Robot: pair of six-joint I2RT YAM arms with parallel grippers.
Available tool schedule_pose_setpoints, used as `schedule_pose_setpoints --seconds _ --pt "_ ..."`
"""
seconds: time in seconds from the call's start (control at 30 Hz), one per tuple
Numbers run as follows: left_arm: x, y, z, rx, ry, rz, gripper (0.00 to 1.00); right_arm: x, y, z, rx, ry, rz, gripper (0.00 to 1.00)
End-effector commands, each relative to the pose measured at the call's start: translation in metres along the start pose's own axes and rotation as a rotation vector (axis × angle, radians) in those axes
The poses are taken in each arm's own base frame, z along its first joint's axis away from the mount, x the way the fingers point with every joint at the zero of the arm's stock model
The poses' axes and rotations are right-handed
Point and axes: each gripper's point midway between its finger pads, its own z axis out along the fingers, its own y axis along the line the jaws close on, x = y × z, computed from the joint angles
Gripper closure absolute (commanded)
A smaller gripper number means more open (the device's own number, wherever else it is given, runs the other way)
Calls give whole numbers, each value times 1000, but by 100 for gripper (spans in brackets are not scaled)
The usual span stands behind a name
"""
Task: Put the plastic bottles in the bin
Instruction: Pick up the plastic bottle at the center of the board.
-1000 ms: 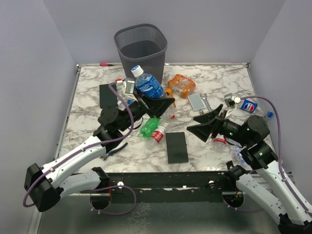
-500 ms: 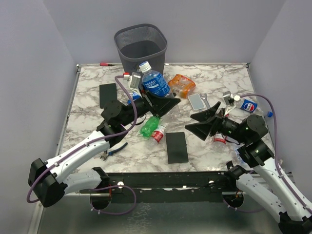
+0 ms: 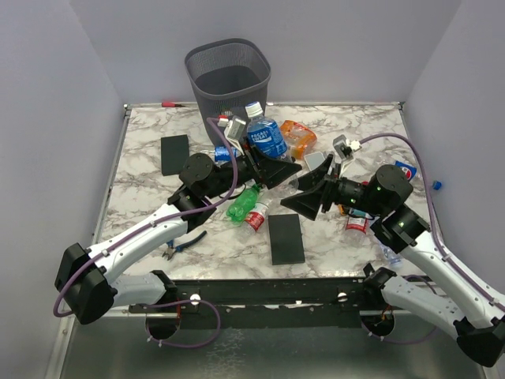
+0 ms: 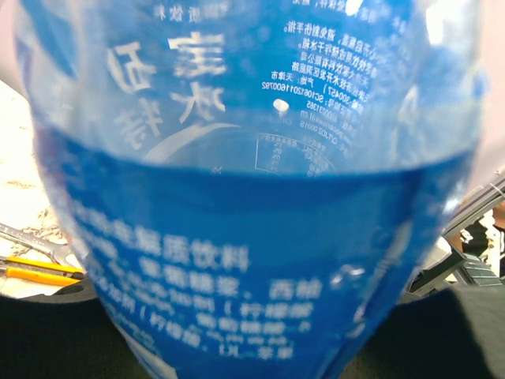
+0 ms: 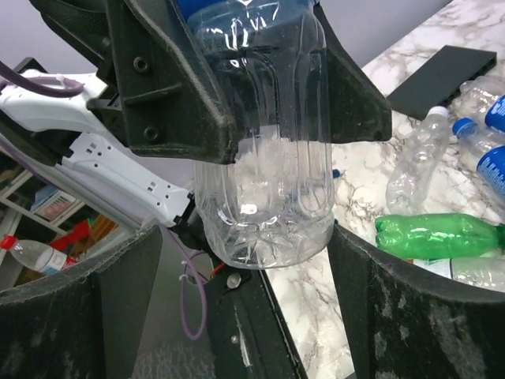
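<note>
My left gripper (image 3: 266, 160) is shut on a clear plastic bottle with a blue label (image 3: 264, 136) and holds it upright above the table, just in front of the dark wire-mesh bin (image 3: 229, 75). In the left wrist view that bottle (image 4: 252, 237) fills the picture between the fingers. My right gripper (image 3: 303, 193) is open and points left at the held bottle. From the right wrist the bottle's clear base (image 5: 264, 189) hangs above my open right gripper (image 5: 245, 316). A green bottle (image 3: 243, 203) and an orange bottle (image 3: 297, 136) lie on the table.
Two flat black slabs (image 3: 175, 153) (image 3: 286, 238) lie on the marble table. Blue-handled pliers (image 3: 183, 245) rest near the front left. More bottles lie at the right (image 3: 404, 169) (image 3: 357, 223), and a red-labelled one (image 3: 256, 215) lies by the green bottle.
The left arm has carried the blue-labelled bottle right. The right gripper has swung left from the table's right side to just beside the held bottle.
</note>
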Motion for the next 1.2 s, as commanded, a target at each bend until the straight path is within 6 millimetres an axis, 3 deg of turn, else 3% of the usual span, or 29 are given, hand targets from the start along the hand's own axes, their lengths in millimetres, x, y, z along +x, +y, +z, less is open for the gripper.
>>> schedule_pose_setpoints --seconds 0.0,0.27,0.47,0.5,0.63,0.7,0.8,1.0,1.17 --pt "-8 -13 4 44 4 -7 82 -2 2 7 -13 -2 -27 14" --pt "-4 -10 3 36 7 -32 82 -7 1 23 -34 -19 -15 24" --pt "-4 -10 -3 30 -4 -26 73 -5 -6 26 -16 -24 -5 51" --pt "-4 -10 -3 30 -3 -27 68 -5 -5 26 -21 -31 -4 53" --pt "-3 -8 -5 23 -6 -16 32 -7 0 21 -36 -53 -19 62" --pt "-8 -8 -9 8 -34 4 2 -8 2 17 -32 -59 -32 64" --pt "-27 -6 -19 -43 -129 68 1 -9 2 10 -8 -61 -51 66" --pt "-87 -20 -50 -144 -365 225 1 -3 -2 -3 41 -77 -58 68" --pt "-129 -29 -62 -247 -477 280 1 4 1 -7 21 -71 -55 69"
